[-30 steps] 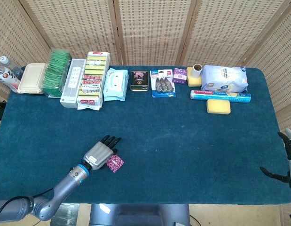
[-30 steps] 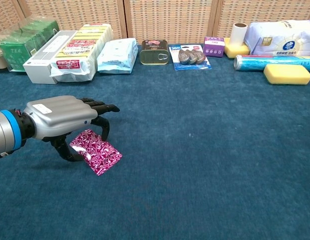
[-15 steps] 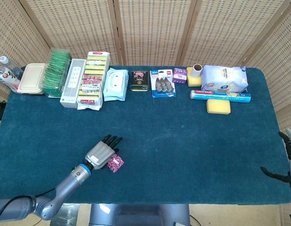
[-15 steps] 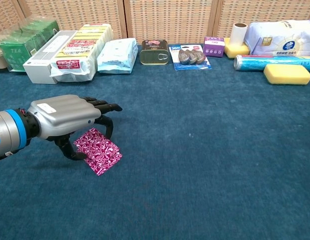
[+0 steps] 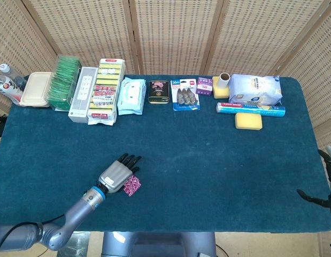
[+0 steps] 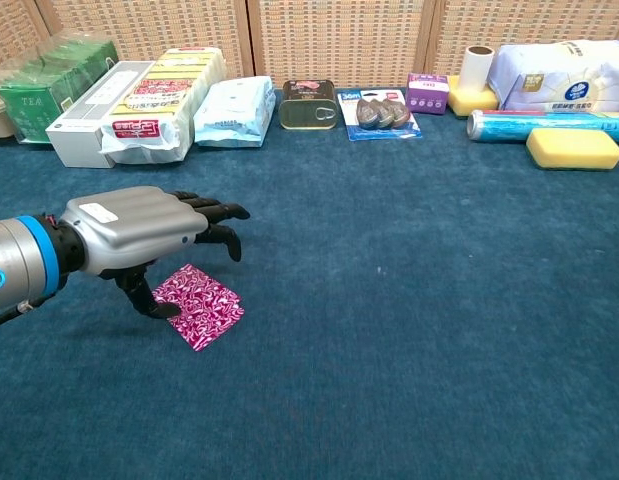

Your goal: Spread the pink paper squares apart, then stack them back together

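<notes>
Left hand [image 6: 139,235] sits low over the blue table cloth [image 6: 409,330] at near left, palm down, fingers stretched out toward the right and apart; thumb [image 6: 147,298] curls down under the palm, its tip at the left edge of the pink paper squares [image 6: 199,306]; cannot tell if it actually touches; hand grips nothing. Same hand in the head view [image 5: 118,175], with the pink squares [image 5: 131,185] poking out just right of it.

Squares lie flat on the cloth as one patterned pink patch, corner pointing near; looks like a single stack, separate sheets not distinguishable.

Right hand [image 5: 326,182] only shows at the far right edge of the head view, off the table edge, mostly cropped; dark fingers stick out and seem apart, but can't tell its state for sure.

Far edge of the table holds a row of goods, left to right: green tea boxes [image 6: 49,72]; white box [image 6: 89,125]; yellow sponge pack [image 6: 164,95]; wet wipes pack [image 6: 234,110]; tin can [image 6: 309,104]; blister pack [image 6: 381,113]; small purple box [image 6: 427,92]; paper roll [image 6: 477,65] standing on a yellow sponge; white tissue pack [image 6: 559,75]; blue foil roll [image 6: 544,124]; loose yellow sponge [image 6: 574,147] just in front of it. Beige lunch box [image 5: 36,89] and bottles [image 5: 6,83] at far left in the head view. Wicker screen [image 5: 170,32] behind everything.
</notes>
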`<state>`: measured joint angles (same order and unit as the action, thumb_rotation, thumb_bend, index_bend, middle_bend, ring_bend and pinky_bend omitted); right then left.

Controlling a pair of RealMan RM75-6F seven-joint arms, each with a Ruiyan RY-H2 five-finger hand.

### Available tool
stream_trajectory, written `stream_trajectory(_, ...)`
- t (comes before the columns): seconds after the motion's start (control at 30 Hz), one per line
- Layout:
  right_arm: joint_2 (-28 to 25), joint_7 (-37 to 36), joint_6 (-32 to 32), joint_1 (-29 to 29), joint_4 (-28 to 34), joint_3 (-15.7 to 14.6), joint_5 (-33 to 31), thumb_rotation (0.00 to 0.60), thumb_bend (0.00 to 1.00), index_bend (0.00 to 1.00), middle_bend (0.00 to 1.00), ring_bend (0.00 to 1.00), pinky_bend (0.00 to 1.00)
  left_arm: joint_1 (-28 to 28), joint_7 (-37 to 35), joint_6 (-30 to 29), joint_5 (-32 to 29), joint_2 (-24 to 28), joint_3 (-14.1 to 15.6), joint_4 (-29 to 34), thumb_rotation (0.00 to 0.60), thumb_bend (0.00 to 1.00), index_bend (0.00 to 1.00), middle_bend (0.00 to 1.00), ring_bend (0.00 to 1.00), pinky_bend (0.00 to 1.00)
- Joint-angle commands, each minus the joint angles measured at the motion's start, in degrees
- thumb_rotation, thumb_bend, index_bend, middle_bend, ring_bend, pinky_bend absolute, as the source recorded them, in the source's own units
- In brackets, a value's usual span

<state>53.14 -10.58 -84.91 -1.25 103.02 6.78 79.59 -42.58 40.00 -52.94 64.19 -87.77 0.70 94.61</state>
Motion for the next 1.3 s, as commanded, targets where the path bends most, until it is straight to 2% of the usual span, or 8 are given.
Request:
stream_trajectory(0.03, 0.0, 0.0, 0.0, 0.0, 0.0, 0.0, 0.0, 0.6, 0.0, 0.06, 0.0, 0.0, 0.0, 0.3, -0.9, -0.6, 0.1, 0.7, -0.3, 0.5, 0.6, 0.24, 0.21, 0.0, 0.0, 0.07)
stream_trajectory(0.2, 0.0, 0.1, 0.1, -0.1, 0.1, -0.1, 0.2, 0.6, 0.0, 0.06, 0.0, 0.0, 0.0, 2.4, -4.9, -3.6, 1.3, 4.6, -0.6, 1.2, 0.6, 0.24, 0.2, 0.0, 0.0, 0.07)
stream_trajectory(0.3, 0.2, 0.7, 0.1, -0.1, 0.2, -0.2, 0.4, 0.6, 0.0, 0.06, 0.0, 0.0, 0.0, 3.1, -6.8, -4.2, 1.8, 4.9, -0.5, -0.3, 0.6, 0.24, 0.17, 0.0, 0.0, 0.07)
stream_trajectory(0.5, 0.5, 1.3, 0.2, -0.2, 0.2, -0.2, 0.3, 0.6, 0.0, 0.06, 0.0, 0.0, 0.0, 2.5, -9.4, -2.8, 1.7, 1.8, -1.9, -6.0, 0.6, 0.24, 0.14, 0.0, 0.0, 0.07)
stream_trajectory(0.67, 0.5, 1.0, 0.4, -0.3, 0.1, -0.1, -0.1, 0.6, 0.0, 0.06, 0.0, 0.0, 0.0, 1.9, -8.9, -2.2, 0.9, -0.6, -2.7, -9.1, 0.6, 0.24, 0.14, 0.0, 0.0, 0.07)
stream_trajectory(1.3, -0.2, -0.4, 0.2, -0.1, 0.1, 0.1, -0.1, 0.6, 0.0, 0.06, 0.0, 0.0, 0.0, 0.5, -4.5, -1.6, -3.0, -4.7, -4.1, -13.1, 0.6, 0.24, 0.14, 0.0, 0.0, 0.07)
